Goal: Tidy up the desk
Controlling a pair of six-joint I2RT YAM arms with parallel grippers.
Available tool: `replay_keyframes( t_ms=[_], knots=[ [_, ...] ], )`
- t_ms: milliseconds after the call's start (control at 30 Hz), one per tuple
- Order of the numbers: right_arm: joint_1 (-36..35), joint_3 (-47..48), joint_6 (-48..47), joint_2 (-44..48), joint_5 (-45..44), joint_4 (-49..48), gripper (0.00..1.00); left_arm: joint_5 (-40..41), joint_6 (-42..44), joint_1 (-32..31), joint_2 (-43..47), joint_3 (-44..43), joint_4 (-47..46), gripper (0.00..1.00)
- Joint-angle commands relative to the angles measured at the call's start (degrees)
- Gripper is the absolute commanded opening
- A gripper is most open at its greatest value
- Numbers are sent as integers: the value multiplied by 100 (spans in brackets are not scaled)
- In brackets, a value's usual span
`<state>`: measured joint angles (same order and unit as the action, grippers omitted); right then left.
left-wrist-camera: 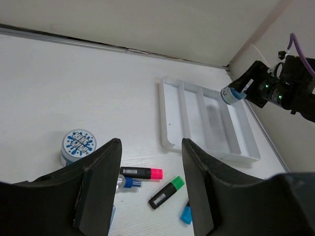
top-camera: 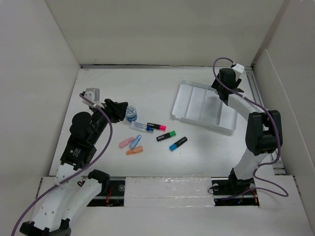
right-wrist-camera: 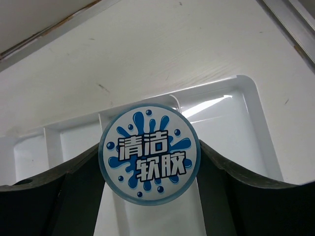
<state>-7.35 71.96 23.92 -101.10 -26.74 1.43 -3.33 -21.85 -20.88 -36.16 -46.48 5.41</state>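
– Desk (top-camera: 206,157) handling comes up first: where does it sit, and does anything take hold of it?
– It lies flat under everything, a wide matte white top walled by tall pale panels, both arm bases at its near edge. It looks stiff, heavy and fixed; nothing grips it. The arms work on what lies on it.
– And the right fingers (right-wrist-camera: 69,191)?
– Clenched on a round gel tub (right-wrist-camera: 149,152), one finger on each side of its wall, the blue-and-white lid facing the wrist camera. The tub hangs above the white tray (top-camera: 189,101) at the far right of the desk; which compartment lies under it cannot be told.
– How does such a tub handle?
– Probably light, hard plastic, with a smooth curved wall that could slip or twist. Across the widest part, as now, seems the soundest hold.
– The left fingers (left-wrist-camera: 98,182)?
– Released, part open with nothing between them, hovering over the loose things at left centre: a second tub (top-camera: 131,113), and near it the pink marker (top-camera: 156,127), green marker (top-camera: 166,136), blue marker (top-camera: 178,143) and a few short pastel highlighters (top-camera: 127,142).
– Those markers?
– Light, stiff, round-barrelled, so likely to roll; a pinch across the barrel's middle suits them best.
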Motion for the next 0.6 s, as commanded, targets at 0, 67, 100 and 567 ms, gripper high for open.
replay_keyframes(
  t_ms=[0,67,100,567],
  knots=[
    [-56,-25,157,73,161,-345,64,-106,58,23,-14,7,-312,47],
    [5,80,165,-32,248,-214,70,-71,58,23,-49,-19,-277,47],
    [6,168,174,-94,292,-161,79,-80,49,23,-49,-10,-260,47],
    [-1115,-7,-239,626,545,-696,57,-45,49,23,118,-10,-260,47]
  ],
)
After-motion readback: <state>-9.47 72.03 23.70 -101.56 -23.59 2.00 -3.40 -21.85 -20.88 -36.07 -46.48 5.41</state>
